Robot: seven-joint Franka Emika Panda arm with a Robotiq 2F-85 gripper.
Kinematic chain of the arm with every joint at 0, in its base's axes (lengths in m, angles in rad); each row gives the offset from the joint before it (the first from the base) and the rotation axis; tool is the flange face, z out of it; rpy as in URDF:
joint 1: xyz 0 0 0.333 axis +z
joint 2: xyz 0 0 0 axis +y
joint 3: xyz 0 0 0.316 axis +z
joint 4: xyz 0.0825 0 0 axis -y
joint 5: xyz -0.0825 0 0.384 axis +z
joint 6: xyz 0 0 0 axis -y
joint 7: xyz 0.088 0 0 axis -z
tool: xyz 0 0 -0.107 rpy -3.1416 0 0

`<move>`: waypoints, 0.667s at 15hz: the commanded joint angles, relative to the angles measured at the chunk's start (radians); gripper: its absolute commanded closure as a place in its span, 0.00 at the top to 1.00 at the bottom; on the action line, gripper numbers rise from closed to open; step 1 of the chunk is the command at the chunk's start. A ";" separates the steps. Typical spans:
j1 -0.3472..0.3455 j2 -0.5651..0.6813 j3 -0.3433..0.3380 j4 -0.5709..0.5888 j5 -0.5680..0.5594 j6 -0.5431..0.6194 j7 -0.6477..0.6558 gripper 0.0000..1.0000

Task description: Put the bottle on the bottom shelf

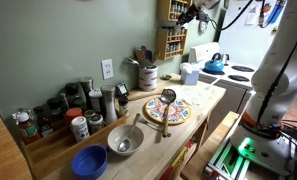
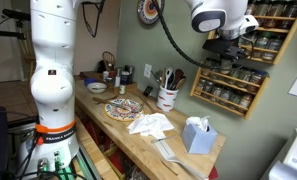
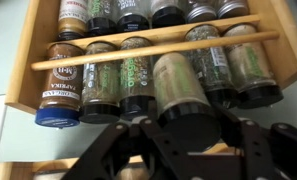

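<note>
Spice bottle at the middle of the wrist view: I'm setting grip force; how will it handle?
The spice bottle looks rigid and smooth, so probably slippery. Its round body would likely roll if laid down. Small, so likely light.

In the wrist view only two labels read clearly: the blue-capped jar (image 3: 58, 90) at the end of its row carries a brown label with "PAPRIKA" printed across it. One of the green labels on the neighbouring jars (image 3: 101, 80) reads "OREGANO"; the others bear print too blurred to read, as does the bottle (image 3: 178, 85) nearest the camera. Both exterior views are too small for any lettering.
</note>
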 commanded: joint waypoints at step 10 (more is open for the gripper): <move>-0.056 0.076 0.054 0.070 -0.022 -0.022 0.013 0.30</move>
